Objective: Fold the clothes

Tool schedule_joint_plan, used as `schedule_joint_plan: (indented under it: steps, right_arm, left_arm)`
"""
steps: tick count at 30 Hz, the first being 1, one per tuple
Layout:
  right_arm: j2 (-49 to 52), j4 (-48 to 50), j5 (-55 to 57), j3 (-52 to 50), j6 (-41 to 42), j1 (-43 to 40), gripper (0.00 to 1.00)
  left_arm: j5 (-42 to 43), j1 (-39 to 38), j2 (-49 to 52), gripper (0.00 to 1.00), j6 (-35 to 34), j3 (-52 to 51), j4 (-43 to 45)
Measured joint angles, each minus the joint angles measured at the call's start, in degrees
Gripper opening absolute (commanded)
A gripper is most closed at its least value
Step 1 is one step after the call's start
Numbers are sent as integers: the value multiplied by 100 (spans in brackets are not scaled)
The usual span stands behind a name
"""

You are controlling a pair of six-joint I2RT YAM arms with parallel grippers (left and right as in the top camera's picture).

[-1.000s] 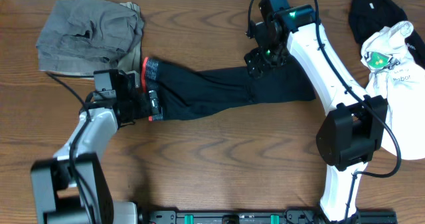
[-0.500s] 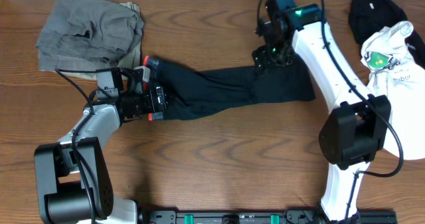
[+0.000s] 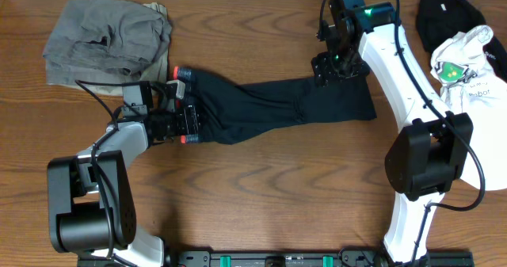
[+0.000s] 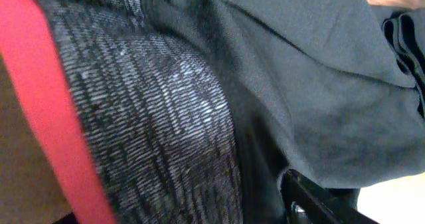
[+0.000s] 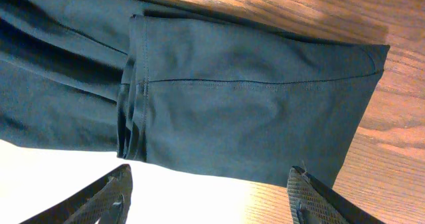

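The wooden table (image 3: 261, 196) fills the overhead view, brown with a lengthwise grain. Across its upper middle lie the black trousers (image 3: 261, 104), a long narrow band of smooth matte cloth running from left of centre to right of centre and creased along its length. At upper left sits a crumpled olive-grey garment (image 3: 107, 41), lumpy and roughly square. At the far right a white garment (image 3: 467, 85) with a green mark lies over a small black garment (image 3: 447, 13).

The left gripper (image 3: 176, 118) is at the trousers' left end, on the waistband. Whether it is clamped there I cannot tell. The right gripper (image 3: 333, 67) is at the trousers' upper right end.

Only the left wrist view shows the grey waistband (image 4: 153, 117) up close. It is a coarse, flecked knit, curved, with a smooth red-orange lining (image 4: 53, 117) along its left edge.

Only the right wrist view shows the stitched leg hems, one over the other, with a fine seam line. Its mesh-patterned fingertips (image 5: 109, 197) stand wide apart at the bottom of the frame, with no cloth between them.
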Motion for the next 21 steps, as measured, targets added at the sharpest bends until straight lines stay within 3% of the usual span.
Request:
schedule_joint_plan:
  steps: [3,4,5,7,10,13,15,17,21]
  right_arm:
    - [0,-2,0,0,0,0,73]
    - [0,-4,0,0,0,0,72]
    - [0,-4,0,0,0,0,72]
    - [0,-2,2,0,0,0,72]
    - [0,4,4,0,0,-2,67]
    - [0,37,4,0,2,-2,49]
    - [0,101,17,2,11,-9,20]
    - [0,136,9,2,55,-42,1]
    - [0,249,-61,2,85,-131,1]
  left_arm:
    - [-177,-13,-4,69,7,39,31]
    - [-216,-13,-4,56,7,44,33]
    - [-260,-13,-4,34,7,46,39]
    - [-376,-11,4,6,-42,46,26]
    - [-496,-11,26,6,-162,46,9]
    - [-518,-11,26,6,-273,46,-35]
    - [-527,-11,-4,6,-315,46,-131]
    - [-562,-11,-107,6,-323,46,-284]
    - [-702,-11,-680,6,-343,46,-715]
